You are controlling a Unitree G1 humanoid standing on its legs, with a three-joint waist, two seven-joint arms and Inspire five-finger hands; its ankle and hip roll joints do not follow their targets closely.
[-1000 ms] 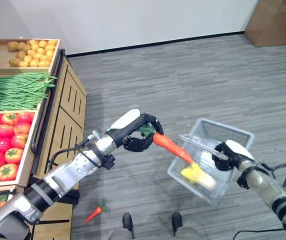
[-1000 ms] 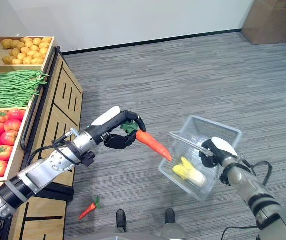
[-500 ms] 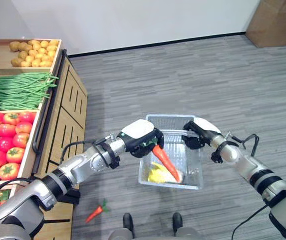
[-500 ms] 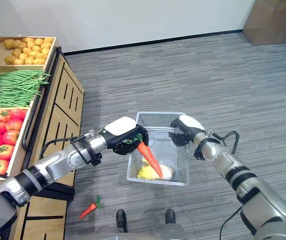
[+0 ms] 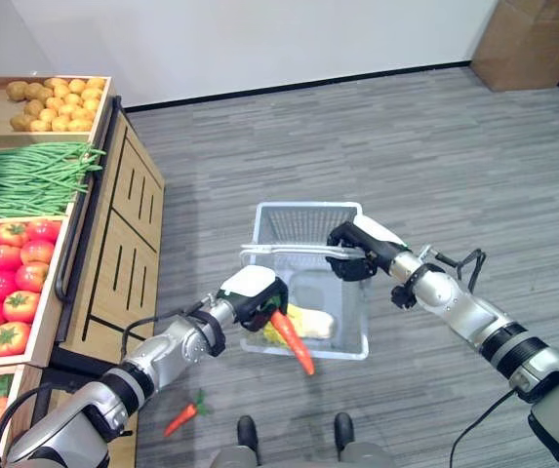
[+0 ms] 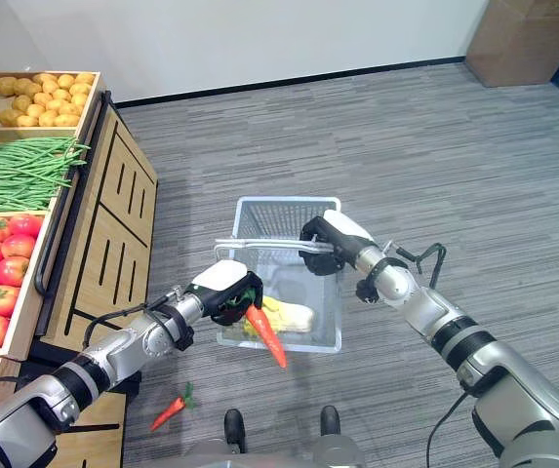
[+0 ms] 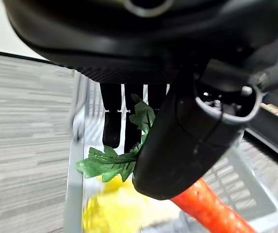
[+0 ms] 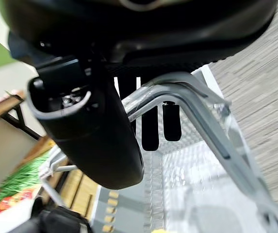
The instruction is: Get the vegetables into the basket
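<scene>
My left hand [image 5: 256, 295] is shut on an orange carrot [image 5: 293, 343] with green leaves [image 7: 110, 161], holding it at the near rim of the basket [image 5: 348, 346] with its tip pointing down over that rim. My right hand [image 5: 353, 248] is shut on the grey handle [image 8: 207, 130] of the grey plastic basket and holds it above the floor. A yellow and white napa cabbage [image 5: 308, 322] lies inside the basket. A second small carrot [image 5: 185, 415] lies on the grey floor below my left arm.
A wooden produce stand [image 5: 115, 239] fills the left side, with potatoes [image 5: 57, 93], green beans [image 5: 27, 177] and tomatoes [image 5: 8, 271] in its bins. A cardboard box [image 5: 538, 41] stands at the far right by the wall. Grey carpet surrounds the basket.
My right hand has swung the basket from the right to the middle and levelled it. The left hand with the carrot has dropped lower, to the basket's near rim.
</scene>
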